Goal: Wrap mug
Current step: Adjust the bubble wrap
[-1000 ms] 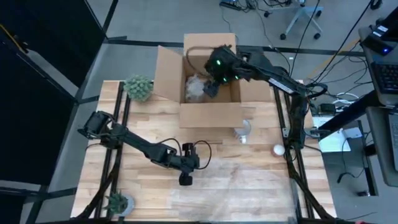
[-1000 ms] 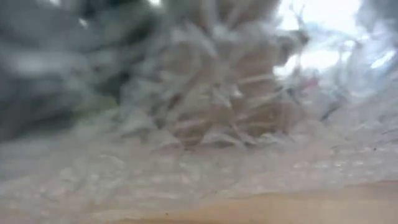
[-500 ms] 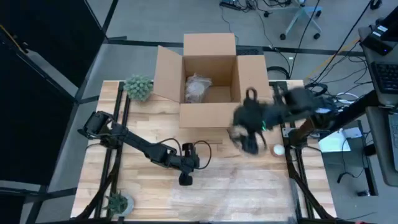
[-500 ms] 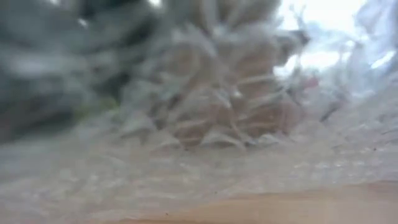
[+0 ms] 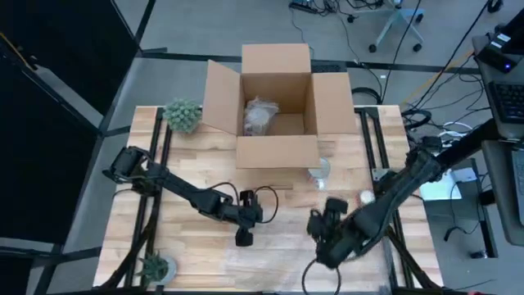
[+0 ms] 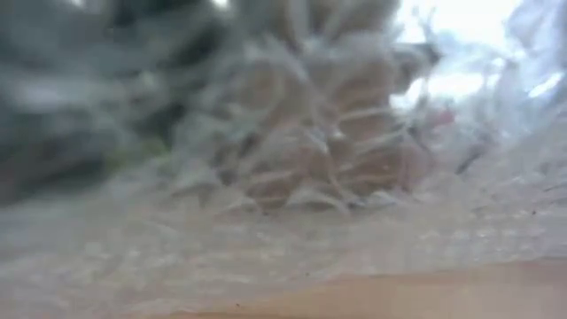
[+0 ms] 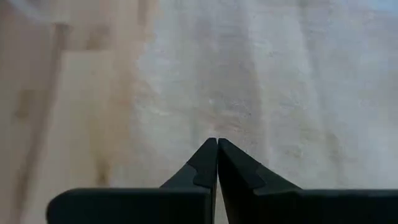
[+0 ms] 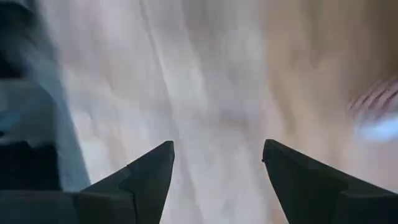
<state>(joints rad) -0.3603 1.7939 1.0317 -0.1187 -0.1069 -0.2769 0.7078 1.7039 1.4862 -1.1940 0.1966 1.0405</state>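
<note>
1. My R gripper (image 5: 326,233) hangs over the near-right part of the table (image 5: 196,246), jaws spread wide w/ nothing between them; the R wrist view shows only bare wood and a pale film in the gap.
2. L gripper (image 7: 217,163) sits near table centre, jaws pressed together, tips low over the bubble wrap sheet (image 5: 278,266), holding nothing I can see.
3. The mug stands unwrapped on the table, just right of the near flap of the open cardboard box (image 5: 278,152) at the far edge, well apart from both grippers.
4. It's beyond the R jaws, far and right of the L. The R arm is nearer. Its long axis I can't tell.
5. Low view is smothered by wrap, no use.
</note>
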